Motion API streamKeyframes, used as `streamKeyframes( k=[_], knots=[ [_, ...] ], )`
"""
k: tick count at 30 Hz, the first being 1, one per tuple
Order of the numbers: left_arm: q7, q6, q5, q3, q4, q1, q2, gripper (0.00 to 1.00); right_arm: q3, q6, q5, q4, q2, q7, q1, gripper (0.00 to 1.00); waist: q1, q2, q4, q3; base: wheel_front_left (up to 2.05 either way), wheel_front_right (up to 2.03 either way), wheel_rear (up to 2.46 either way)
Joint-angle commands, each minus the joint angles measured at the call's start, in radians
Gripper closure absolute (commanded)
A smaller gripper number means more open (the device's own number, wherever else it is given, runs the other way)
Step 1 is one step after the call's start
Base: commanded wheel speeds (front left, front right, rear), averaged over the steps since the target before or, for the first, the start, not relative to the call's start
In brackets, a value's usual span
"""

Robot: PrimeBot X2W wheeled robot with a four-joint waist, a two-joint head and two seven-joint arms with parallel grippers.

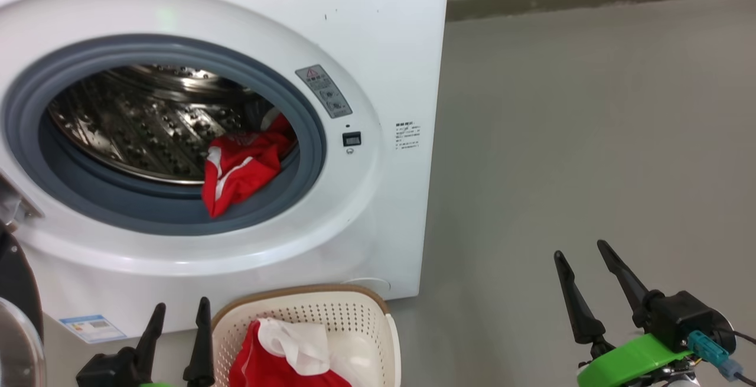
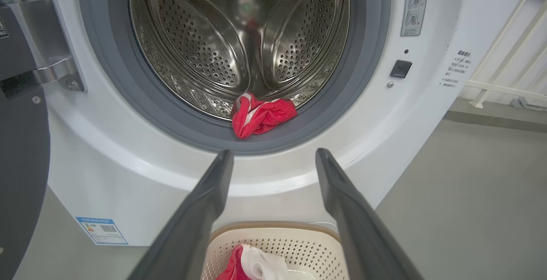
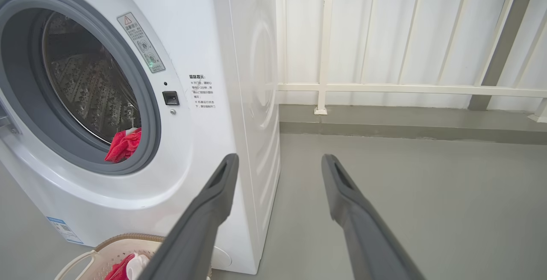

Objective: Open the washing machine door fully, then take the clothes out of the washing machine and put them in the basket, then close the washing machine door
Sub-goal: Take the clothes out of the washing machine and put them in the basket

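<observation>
**Left pincer** [image 1: 182,306]: fingers spread wide, nothing between them. It hangs low in front of the washing machine [image 1: 384,68], tips aimed up towards the drum mouth.

**Basket** [image 1: 307,307]: just right of this pincer and partly beneath it, close against the machine's base under the opening. Judged: set there so a garment drawn out needs only a short drop. A red-and-white garment [image 1: 277,357] lies inside it, near the pincer's right finger.

**Red garment** [image 1: 239,168]: above and ahead of the left pincer, draped over the grey rubber ring [image 1: 118,210] at the lower right of the mouth, half in the drum and half out. In the left wrist view it sits beyond the tips, almost on the line between the fingers and a little left of centre. Judged: this arm is lined up for the next reach, with the overhanging fold the easiest place to pinch.

**Washing machine door** [image 1: 12,292]: swung open, off to the left of the left pincer and clear of the path to the drum.

**Right pincer** [image 1: 580,250]: spread, empty, over bare floor [image 1: 590,109], with the machine's corner well to its left. Judged: parked out of the way.

**Status:** door open, one garment in the basket, one to fetch, door closing not yet done.
</observation>
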State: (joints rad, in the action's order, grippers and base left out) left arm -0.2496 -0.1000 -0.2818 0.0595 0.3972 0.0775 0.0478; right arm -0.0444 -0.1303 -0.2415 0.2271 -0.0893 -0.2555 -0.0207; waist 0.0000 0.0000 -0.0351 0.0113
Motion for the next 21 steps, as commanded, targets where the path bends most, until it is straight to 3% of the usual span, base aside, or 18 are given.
streamKeyframes(
  k=[1, 12, 21],
  knots=[
    [-0.012, -0.010, 0.012, 0.036, -0.043, 0.003, 0.010, 0.00, -0.015, 0.000, 0.009, -0.031, -0.010, -0.006, -0.004, 0.00, 0.0000, 0.0000, -0.002, -0.022, 0.00, 0.00, 0.00],
    [-0.012, -0.019, 0.037, 0.025, -0.211, -0.080, 0.003, 0.00, 0.009, 0.000, 0.012, -0.062, -0.023, -0.006, 0.040, 0.00, 0.0000, 0.0000, -0.011, -0.053, 0.00, 0.00, 0.00],
    [-0.012, 0.007, 0.019, 0.013, -0.267, -0.131, 0.003, 0.00, 0.018, 0.000, 0.015, -0.074, -0.021, -0.006, 0.058, 0.00, 0.0000, 0.0000, -0.011, -0.055, 0.00, 0.00, 0.00]
  ],
)
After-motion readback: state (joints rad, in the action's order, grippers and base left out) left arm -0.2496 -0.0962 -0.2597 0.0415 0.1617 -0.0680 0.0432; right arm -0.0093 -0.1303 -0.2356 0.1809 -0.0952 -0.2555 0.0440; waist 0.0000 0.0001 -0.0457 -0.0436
